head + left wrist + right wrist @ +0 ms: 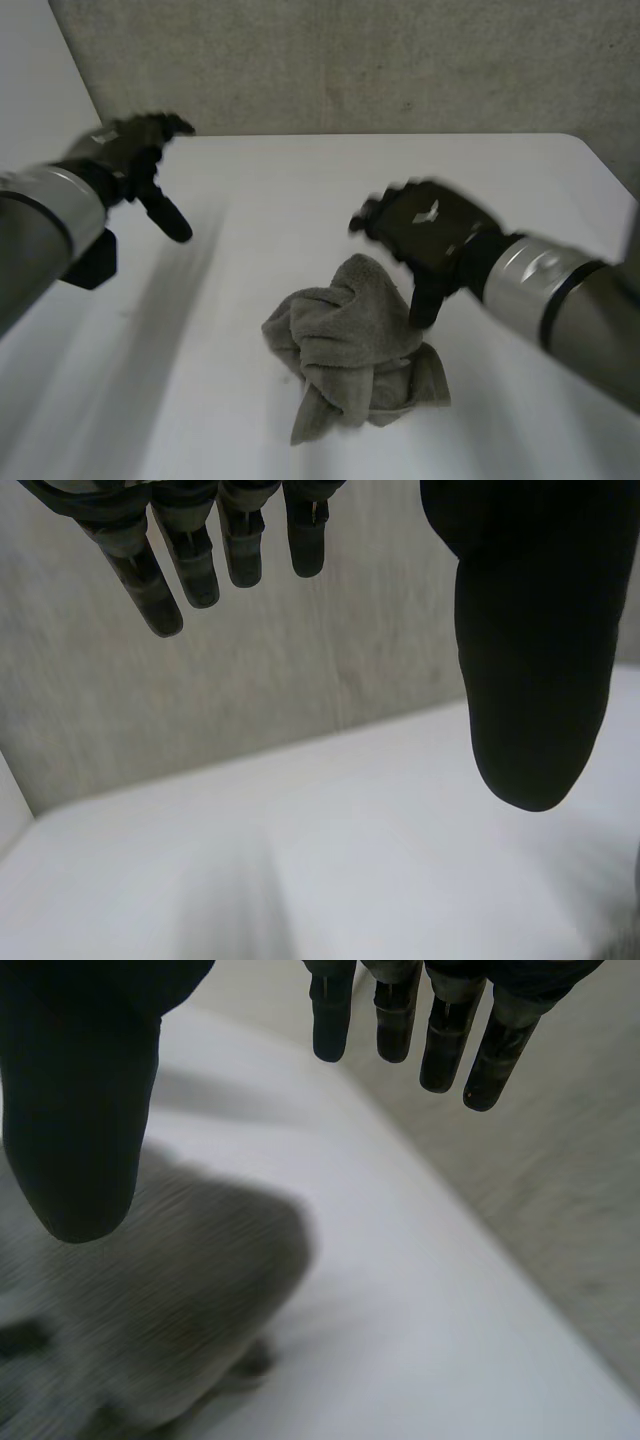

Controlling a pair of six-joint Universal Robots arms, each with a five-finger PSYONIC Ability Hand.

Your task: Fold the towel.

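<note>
On the smooth white table [300, 190], a fuzzy grey towel [350, 345] lies crumpled in a heap; the right hand [425, 230] hovers over it, the left hand [135, 150] well apart, both with fingers straight, holding nothing

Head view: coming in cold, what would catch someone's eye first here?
The grey towel lies crumpled in a heap near the middle of the white table, not folded. The right hand hangs open at the towel's far right edge, while the left hand is open and raised over the table's left side, well apart from the cloth.
</note>
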